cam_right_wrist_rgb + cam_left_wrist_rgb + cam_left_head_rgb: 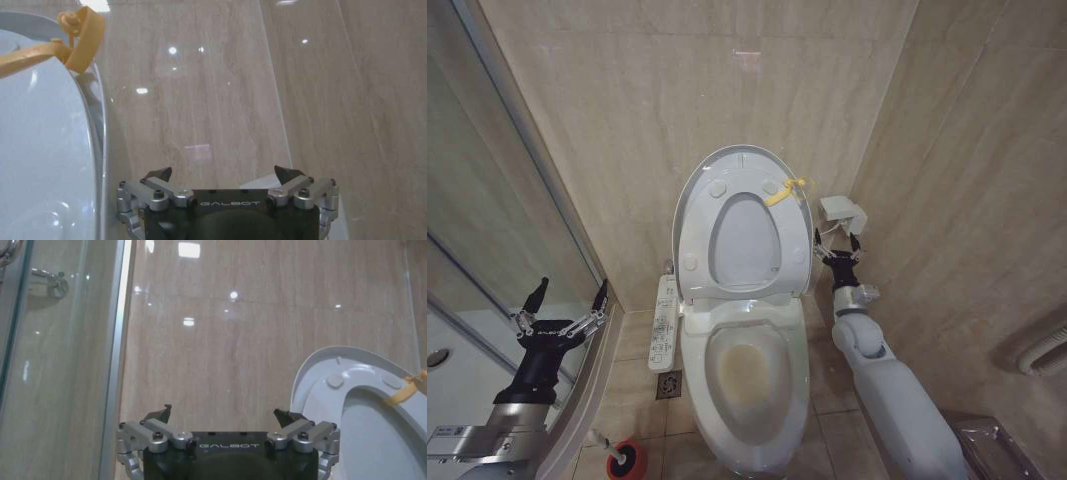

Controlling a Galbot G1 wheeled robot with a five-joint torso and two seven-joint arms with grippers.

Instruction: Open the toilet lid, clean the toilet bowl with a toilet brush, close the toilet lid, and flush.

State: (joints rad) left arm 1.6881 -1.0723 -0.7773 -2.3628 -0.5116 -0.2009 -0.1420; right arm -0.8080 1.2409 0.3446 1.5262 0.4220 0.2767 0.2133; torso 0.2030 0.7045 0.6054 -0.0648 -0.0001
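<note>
Far left, smooth glass shower panel [487, 250] w/ a metal frame. My left gripper [562, 300] hangs just in front of it, arm bent up from low left, fingers [163, 415] spread wide, nothing between them. Down by the floor tiles, the toilet brush [617, 450] sits in its small round red holder [625, 462], thin pale handle tilted out to the left.

Centre: toilet bowl [752, 375], glossy white ceramic, elongated oval, brownish stain inside. White button panel [665, 323] on its left side. Toilet lid [689, 195] is up, leaning on the beige marbled wall; seat ring [789, 225] is raised against it too, yellow tag [785, 190] at its upper right.

Right: my right gripper [839, 247] is raised beside the lid's right edge, close to the corner, forearm reaching up from lower right. Jaws parted, holding nothing; white boxy fitting [844, 210] just above.
</note>
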